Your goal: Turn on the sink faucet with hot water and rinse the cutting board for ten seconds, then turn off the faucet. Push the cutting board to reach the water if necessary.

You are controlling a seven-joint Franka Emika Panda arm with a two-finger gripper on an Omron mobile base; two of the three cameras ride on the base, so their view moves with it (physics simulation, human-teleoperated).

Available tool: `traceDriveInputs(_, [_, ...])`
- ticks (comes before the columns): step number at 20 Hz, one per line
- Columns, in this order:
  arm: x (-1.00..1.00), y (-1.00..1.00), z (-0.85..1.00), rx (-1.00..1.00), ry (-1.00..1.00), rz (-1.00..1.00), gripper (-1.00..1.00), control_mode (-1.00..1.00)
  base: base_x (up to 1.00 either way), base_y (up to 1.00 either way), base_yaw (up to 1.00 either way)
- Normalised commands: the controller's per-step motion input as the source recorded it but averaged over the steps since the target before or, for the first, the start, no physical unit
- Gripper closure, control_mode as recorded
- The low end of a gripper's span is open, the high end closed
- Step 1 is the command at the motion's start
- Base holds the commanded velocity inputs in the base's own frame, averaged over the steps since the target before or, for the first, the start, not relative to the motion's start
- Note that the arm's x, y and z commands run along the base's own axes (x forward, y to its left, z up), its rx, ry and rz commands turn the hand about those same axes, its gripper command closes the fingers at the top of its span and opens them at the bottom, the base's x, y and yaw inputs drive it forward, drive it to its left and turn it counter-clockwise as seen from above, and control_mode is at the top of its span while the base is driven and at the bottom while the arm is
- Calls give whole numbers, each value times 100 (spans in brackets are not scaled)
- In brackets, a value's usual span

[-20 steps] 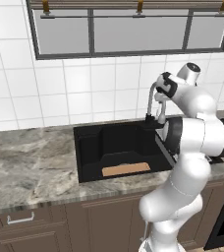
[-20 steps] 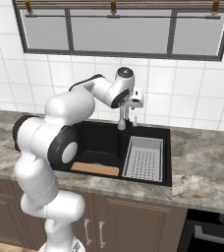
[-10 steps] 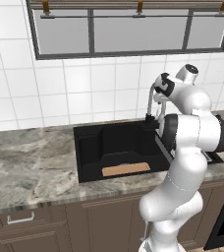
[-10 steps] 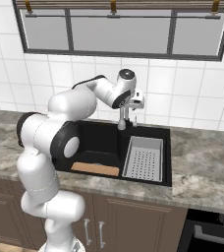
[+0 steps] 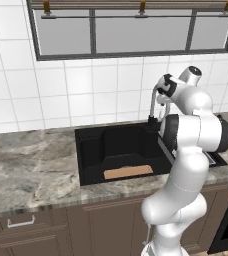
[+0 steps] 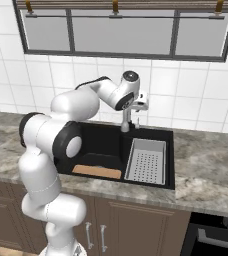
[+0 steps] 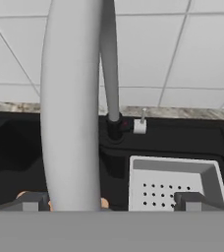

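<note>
Blocking the hand view, the sink faucet (image 7: 72, 108) hides most of the cutting board (image 5: 128, 172) on the sink (image 5: 86, 150) floor. Wide-open gripper (image 7: 109, 199) has edged closer since earlier.

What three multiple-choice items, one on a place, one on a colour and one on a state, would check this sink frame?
1. Where does the cutting board lie?
A. on the counter
B. on the floor of the sink, at its near side
C. in the drain tray

2. What colour is the sink basin?
A. black
B. white
C. steel grey

3. How is the pincer?
A. shut on the sink faucet
B. shut on the board
C. open, its fingertips apart on either side of the spout

Key: 1 B, the tan board rests low in the basin by the front wall. 2 A, rim and walls are black. 3 C, the hand view shows the fingertips wide apart with the grey spout between them.
</note>
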Motion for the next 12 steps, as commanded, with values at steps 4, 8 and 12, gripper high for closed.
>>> traceDriveInputs(4, [17,0,-11,0,0,0,-100,-100,0,0,0])
traceDriveInputs(8, [2,9,-6,0,0,0,-100,-100,0,0,0])
traceDriveInputs(12, [0,24,-6,0,0,0,-100,-100,0,0,0])
